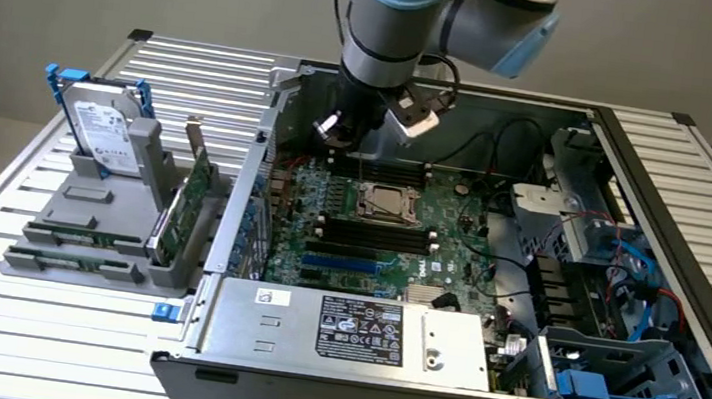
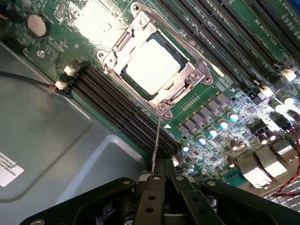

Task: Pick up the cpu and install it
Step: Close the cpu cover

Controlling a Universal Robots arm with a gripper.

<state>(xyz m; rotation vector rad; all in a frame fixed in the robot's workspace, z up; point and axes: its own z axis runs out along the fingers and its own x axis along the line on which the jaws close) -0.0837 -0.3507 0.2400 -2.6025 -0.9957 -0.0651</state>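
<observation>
The cpu (image 2: 152,63), a small square chip with a silvery top, lies flat in its socket on the green motherboard (image 2: 220,89), with the metal socket frame (image 2: 190,77) around it. In the exterior view the cpu (image 1: 387,203) sits mid-board. A thin metal socket lever (image 2: 156,145) rises from the frame's corner up to my fingertips. My gripper (image 2: 164,177) is shut with nothing visibly between the fingers. The lever is not pinched, at most touched. In the exterior view the gripper (image 1: 334,135) hangs above the board, back from the socket toward the exterior view's left.
Black memory slots (image 2: 117,108) run alongside the socket, next to the grey case wall (image 2: 56,140). A labelled power supply (image 1: 342,324) fills the case front, with drive cages and cables (image 1: 616,279) at the exterior view's right. A silver hard drive (image 1: 103,125) with blue handles stands outside.
</observation>
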